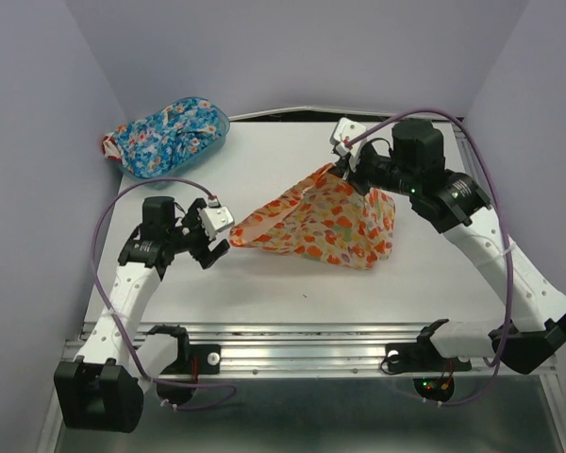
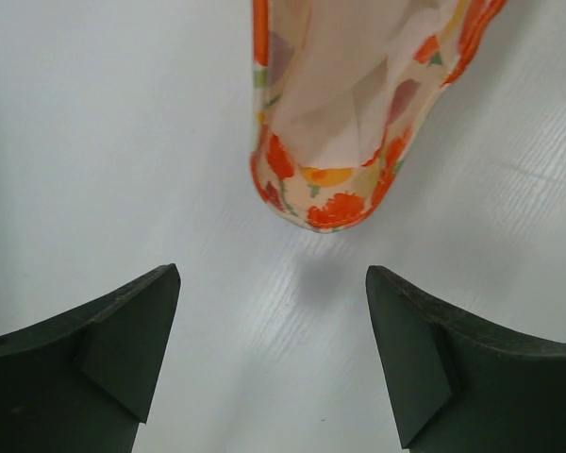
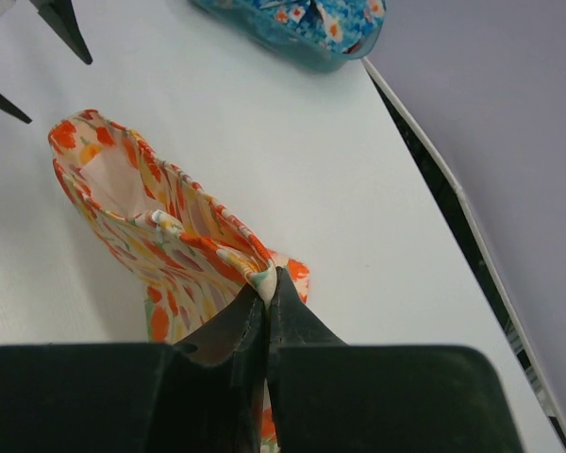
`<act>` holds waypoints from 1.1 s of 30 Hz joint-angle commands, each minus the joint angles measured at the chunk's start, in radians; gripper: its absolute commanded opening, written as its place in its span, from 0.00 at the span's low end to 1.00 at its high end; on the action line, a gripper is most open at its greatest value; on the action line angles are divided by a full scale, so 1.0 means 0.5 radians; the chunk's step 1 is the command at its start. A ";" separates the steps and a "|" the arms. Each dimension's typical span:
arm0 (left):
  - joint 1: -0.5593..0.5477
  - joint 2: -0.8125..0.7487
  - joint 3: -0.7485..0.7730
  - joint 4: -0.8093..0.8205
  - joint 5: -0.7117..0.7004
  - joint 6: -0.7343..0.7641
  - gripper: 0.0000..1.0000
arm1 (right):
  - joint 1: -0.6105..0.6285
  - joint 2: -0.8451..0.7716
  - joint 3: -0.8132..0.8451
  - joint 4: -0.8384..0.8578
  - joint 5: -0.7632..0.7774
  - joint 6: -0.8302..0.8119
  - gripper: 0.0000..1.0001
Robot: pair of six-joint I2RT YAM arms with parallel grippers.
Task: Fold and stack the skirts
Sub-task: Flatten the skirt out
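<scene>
The cream-yellow skirt [image 1: 323, 222] with orange-red flowers lies mid-table, its far corner lifted. My right gripper [image 1: 341, 170] is shut on that corner and holds it up; the pinch shows in the right wrist view [image 3: 269, 279], with the skirt [image 3: 141, 222] hanging below. My left gripper [image 1: 217, 247] is open and empty, just left of the skirt's near-left corner; in the left wrist view the gripper [image 2: 274, 283] has the corner [image 2: 335, 203] just ahead of it, not touching. The blue skirt [image 1: 165, 135] lies bunched in the basket at the far left.
The translucent blue basket [image 1: 217, 140] stands at the table's far left and shows in the right wrist view [image 3: 302, 52]. Purple cables loop over both arms. A metal rail [image 1: 302, 344] runs along the near edge. Grey walls close the sides and back.
</scene>
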 commanded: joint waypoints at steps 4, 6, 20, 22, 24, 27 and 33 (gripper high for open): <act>0.051 -0.066 -0.257 0.406 0.310 0.119 0.94 | 0.017 0.019 0.152 0.015 -0.008 -0.021 0.01; 0.051 -0.044 -0.306 0.431 0.408 0.150 0.95 | 0.017 0.016 0.155 0.015 0.001 -0.018 0.01; -0.032 0.339 -0.217 0.860 0.492 -0.055 0.97 | 0.017 0.013 0.189 0.012 0.023 0.001 0.01; -0.032 0.382 -0.196 0.934 0.510 -0.120 0.95 | 0.017 0.010 0.192 0.012 0.044 0.004 0.01; -0.035 0.401 -0.162 0.944 0.565 -0.154 0.84 | 0.017 0.007 0.195 0.015 0.081 0.016 0.01; -0.041 0.392 -0.138 0.932 0.629 -0.221 0.53 | 0.017 -0.017 0.189 0.057 0.176 0.031 0.01; 0.035 0.281 0.058 0.822 0.412 -0.363 0.00 | 0.017 -0.051 0.179 0.232 0.669 0.041 0.01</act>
